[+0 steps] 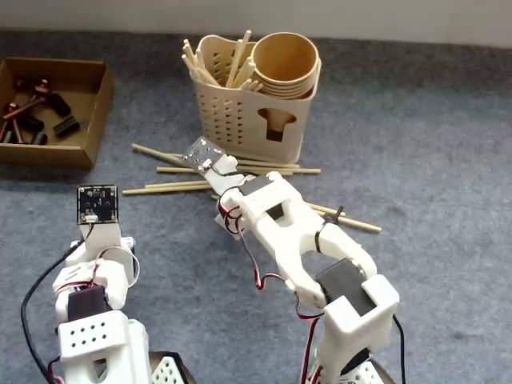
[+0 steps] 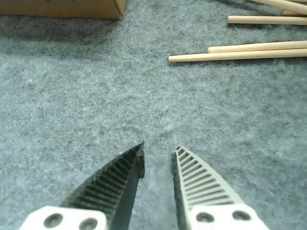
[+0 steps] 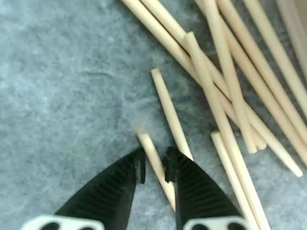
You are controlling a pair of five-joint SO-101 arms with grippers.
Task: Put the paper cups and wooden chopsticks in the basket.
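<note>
High view. Basket (image 1: 232, 120) upright at far side of carpet (image 1: 432, 160): pale plastic, perforated walls, slot handle. Cups (image 1: 286, 58) nested inside, tan paper, round rims; a few sticks poking up beside them. Loose sticks (image 1: 240, 170) fanned on carpet just in front of basket, thin, round, pale bare wood. White plastic R arm stretched low over that pile. L arm parked apart, nearer box (image 1: 48, 152), cardboard w/ dark bits inside.

L wrist view. L gripper (image 2: 158, 154) slightly parted, nothing between jaws, over bare fuzzy carpet. Stick ends near, not touching. Box corner at edge.

R wrist view. R gripper (image 3: 154, 163) down on carpet, ribbed black jaws a slit apart, straddling one stick (image 3: 147, 146) near its end; thin gap visible on one side, so prob. not clamped yet. Rest of pile just beside, some crossing.

Step, by my read: cups done, picking up of sticks in hand. Next: pinch firmly, lift clear w/o snagging neighbours, carry over basket rim, tip end down, let go. Smooth round wood gripped off-centre likely to swivel or slip; pile carpet prob. makes getting under it hard.
</note>
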